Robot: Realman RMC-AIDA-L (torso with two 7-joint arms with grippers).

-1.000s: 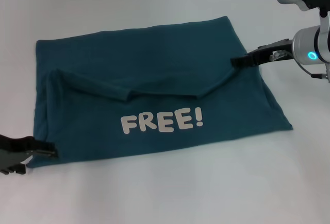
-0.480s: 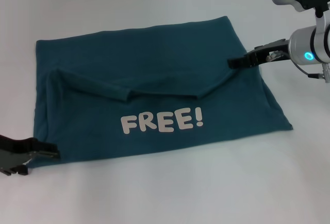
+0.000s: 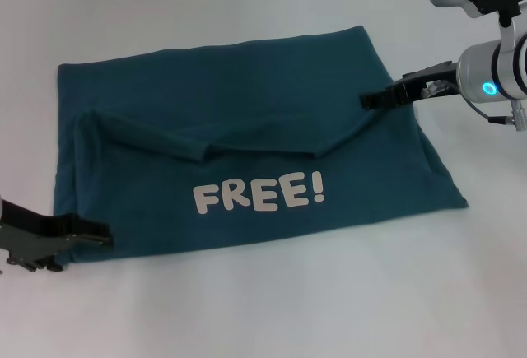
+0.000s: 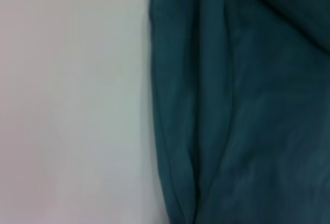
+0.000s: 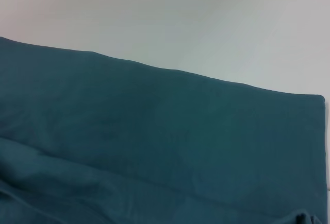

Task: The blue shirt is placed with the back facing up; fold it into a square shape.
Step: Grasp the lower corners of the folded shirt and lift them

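Right gripper (image 3: 372,99): black, slim, raised near the right side edge of the shirt (image 3: 247,140), tips well above the cloth where the folded flap ends. It is not clamped on fabric. Left gripper (image 3: 90,235): black, at the near left corner of the shirt, tips touching or just over the hem; it is open.

Shirt: dark teal-blue cloth, laid flat on the table (image 3: 263,309), roughly a wide rectangle. A near panel is turned over the rest, showing white "FREE!" lettering (image 3: 258,194); its upper edge runs as a shallow, uneven ridge across the middle. Far portion plain and smooth. Left wrist view shows soft lengthwise creases near the side hem (image 4: 170,131); right wrist view shows a clean straight far edge (image 5: 170,70) against the table.

Table: pale, matte, featureless.

Risks, as judged:
- Thin, limp fabric may give a pinch on the top layer only, so the fold would peel apart on lifting.
- The two grippers are at unequal heights along the shirt; an uneven pull would skew the next fold and spoil the square.
- Dragging could bunch the loose ridge into a wrinkle.
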